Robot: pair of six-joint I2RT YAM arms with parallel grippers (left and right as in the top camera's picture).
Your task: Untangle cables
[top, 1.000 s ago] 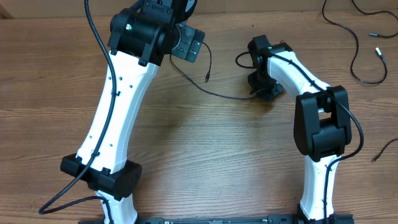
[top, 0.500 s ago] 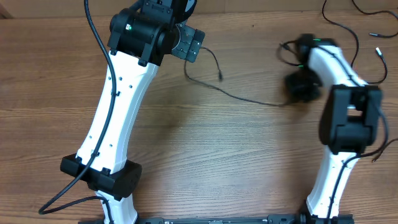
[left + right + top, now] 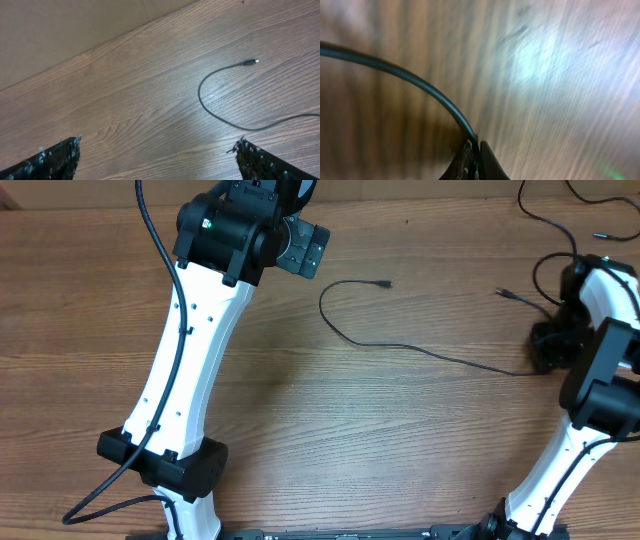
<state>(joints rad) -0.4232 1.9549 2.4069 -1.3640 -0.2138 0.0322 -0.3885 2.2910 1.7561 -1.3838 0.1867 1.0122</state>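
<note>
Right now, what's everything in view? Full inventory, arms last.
wooden table: 1, brown, under everything
tan board: 1, tan, beyond the table's far edge
long thin black cable: 1, black, from a plug end near table centre, looping, then running right into the right arm's jaws
other thin black cables: count unclear, black, far right corner, partly hidden by the right arm
left arm: 1, white and black, left side; jaws open, empty
right arm: 1, white and black, right edge; jaws shut on the long thin black cable
</note>
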